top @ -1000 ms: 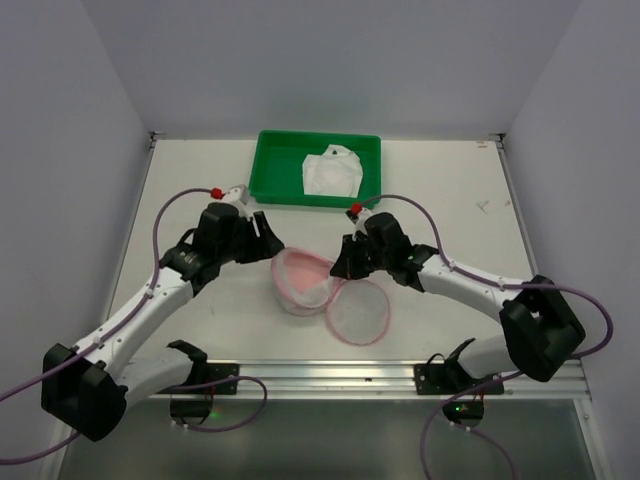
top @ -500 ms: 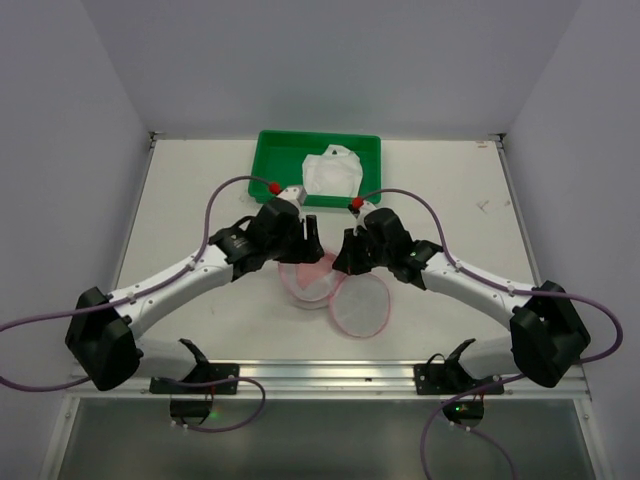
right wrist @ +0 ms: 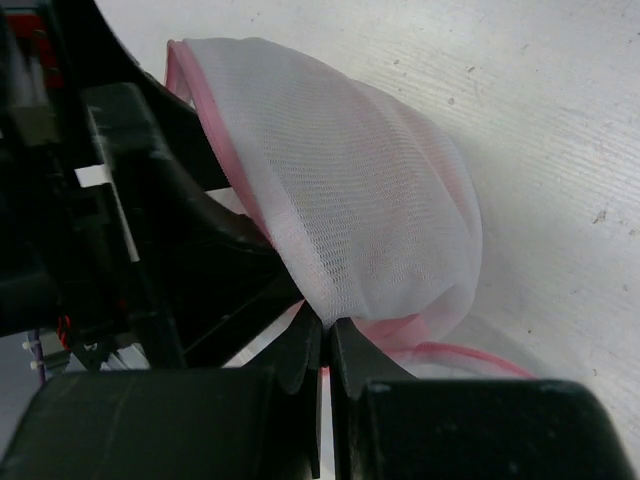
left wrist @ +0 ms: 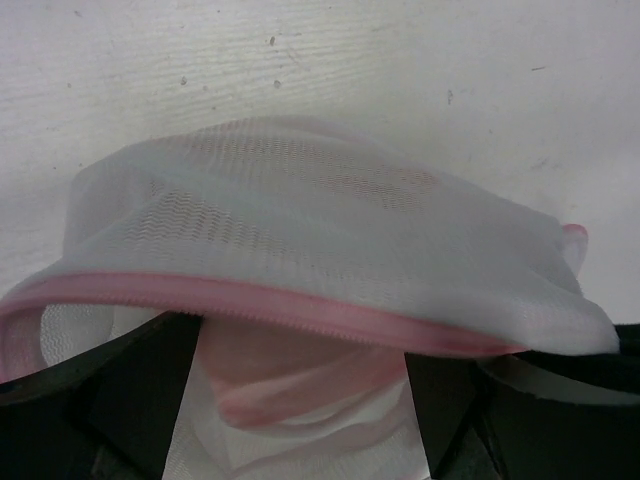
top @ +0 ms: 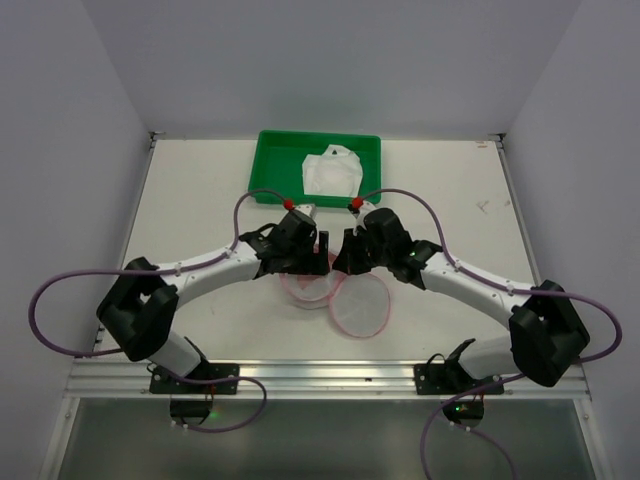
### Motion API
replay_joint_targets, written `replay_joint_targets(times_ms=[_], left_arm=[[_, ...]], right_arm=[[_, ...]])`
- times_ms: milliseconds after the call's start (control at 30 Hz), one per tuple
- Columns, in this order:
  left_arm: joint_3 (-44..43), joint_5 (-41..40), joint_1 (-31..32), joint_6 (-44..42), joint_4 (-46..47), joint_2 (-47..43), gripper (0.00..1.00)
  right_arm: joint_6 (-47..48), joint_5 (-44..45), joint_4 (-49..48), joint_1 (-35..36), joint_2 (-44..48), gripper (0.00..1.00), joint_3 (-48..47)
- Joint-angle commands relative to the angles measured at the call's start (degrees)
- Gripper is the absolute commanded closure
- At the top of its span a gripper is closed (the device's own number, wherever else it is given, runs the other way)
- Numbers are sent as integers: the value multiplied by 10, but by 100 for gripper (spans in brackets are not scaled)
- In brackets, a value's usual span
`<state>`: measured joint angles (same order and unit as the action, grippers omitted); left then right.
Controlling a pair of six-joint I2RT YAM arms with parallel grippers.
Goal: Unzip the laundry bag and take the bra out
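The laundry bag [top: 312,288] lies at the table's middle, unzipped, its flat lower half [top: 358,312] spread to the right. My right gripper [top: 343,266] is shut on the white mesh of the raised half [right wrist: 370,200], pinched between its tips [right wrist: 327,335]. My left gripper [top: 318,262] is open at the bag's mouth, its fingers [left wrist: 130,390] spread under the pink zipper rim [left wrist: 300,310]. The pink bra [left wrist: 300,385] lies folded inside, between the left fingers. I cannot tell whether they touch it. The mesh dome [left wrist: 330,220] fills the left wrist view.
A green tray [top: 270,175] stands at the back of the table with a white cloth item [top: 330,172] in it. White walls close in the left and right sides. A metal rail [top: 330,372] runs along the near edge.
My left arm has swung right from beside the bag to its open mouth. My right gripper has stayed shut on the mesh, holding the upper half lifted.
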<state>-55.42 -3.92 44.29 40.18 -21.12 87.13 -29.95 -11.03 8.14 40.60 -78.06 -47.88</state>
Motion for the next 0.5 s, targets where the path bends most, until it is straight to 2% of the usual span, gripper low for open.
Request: replay_joint_targets(times_ms=[0,133,233,333,367,433,467], left_arm=[[7,-21,4,24,39,31,13],[20,-35,4,35,50,54,12],[26,-45,4,35,50,77,15],[38,-43,4,36,60,85,37],[45,-39,4,36,64,83,51],[49,-28,4,34,71,70,66],[52,-26,4,33,72,65,78]], right_arm=[[2,-3,-22,4,-6,100,0],[-1,-9,-30,4,-5,100,8],[-2,-13,-34,4,-7,100,11],[-3,-14,-37,4,-8,100,13],[-2,-14,-37,3,-8,100,14],[-2,-8,-38,4,-10,100,16],[-1,-5,-39,4,-10,100,16]])
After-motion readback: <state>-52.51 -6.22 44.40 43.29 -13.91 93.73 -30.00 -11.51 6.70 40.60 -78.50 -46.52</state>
